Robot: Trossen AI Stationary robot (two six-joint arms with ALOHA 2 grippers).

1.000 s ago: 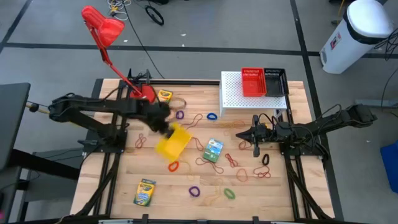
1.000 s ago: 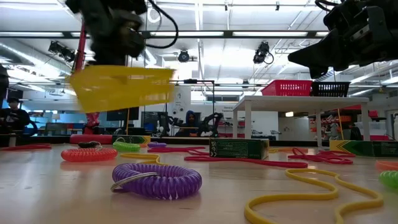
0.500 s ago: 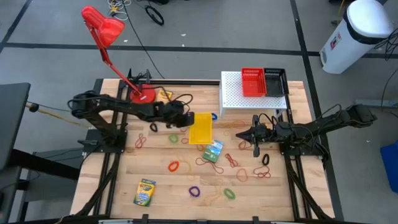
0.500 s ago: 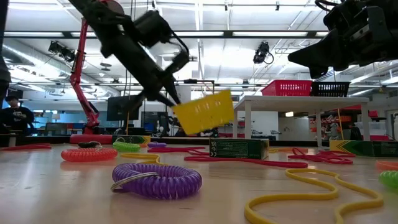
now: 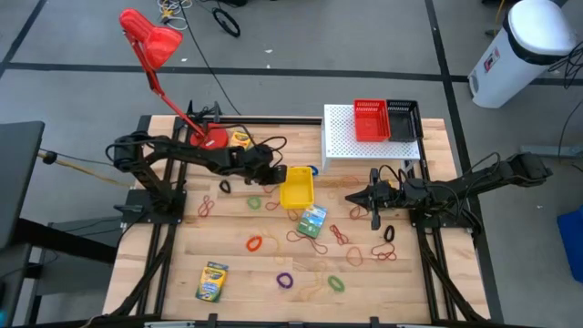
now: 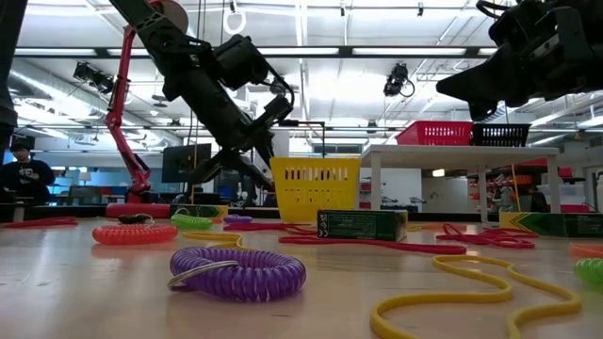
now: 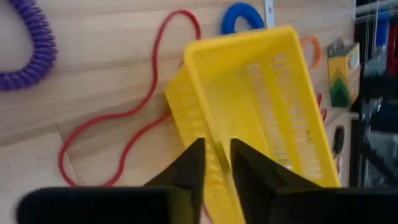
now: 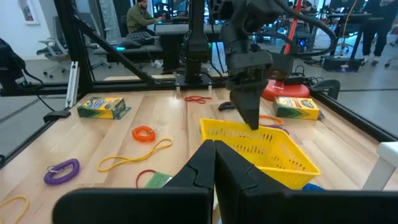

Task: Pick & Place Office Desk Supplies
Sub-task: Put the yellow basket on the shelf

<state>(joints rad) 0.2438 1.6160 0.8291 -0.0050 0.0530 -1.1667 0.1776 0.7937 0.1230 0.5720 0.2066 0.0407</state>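
Observation:
A yellow mesh basket [image 5: 298, 189] stands upright on its bottom on the wooden table [image 5: 228, 301], near the middle. My left gripper [image 5: 277, 173] slants down over the basket's left long wall, with one finger on each side of it and a gap between them. My right gripper [image 5: 375, 206] hovers shut and empty right of the middle. Rubber bands [image 5: 254, 244] in mixed colours lie scattered about. Crayon boxes lie at the near left [image 5: 211, 281], beside the lamp base [image 5: 240, 139] and just near of the basket [image 5: 312, 220]. My left gripper has one finger [image 7: 191, 169] inside the basket and one outside, on either side of the left long wall's rim [image 7: 217, 153]. It comes from above and from the table's left, slanting down. Whether the fingers touch the wall I cannot tell. The basket rests on the table.
A red basket [image 5: 368, 119] and a black basket [image 5: 404, 119] sit on a white perforated stand [image 5: 364, 150] at the far right. A red desk lamp [image 5: 153, 41] rises from its base [image 5: 211, 138] at the far left. People sit in the room beyond the table.
My left gripper has carried the yellow basket toward the table's right and far edges and then down, rolling its wrist on the way. The basket hung tipped in the air a second ago. It now stands upright on the table.

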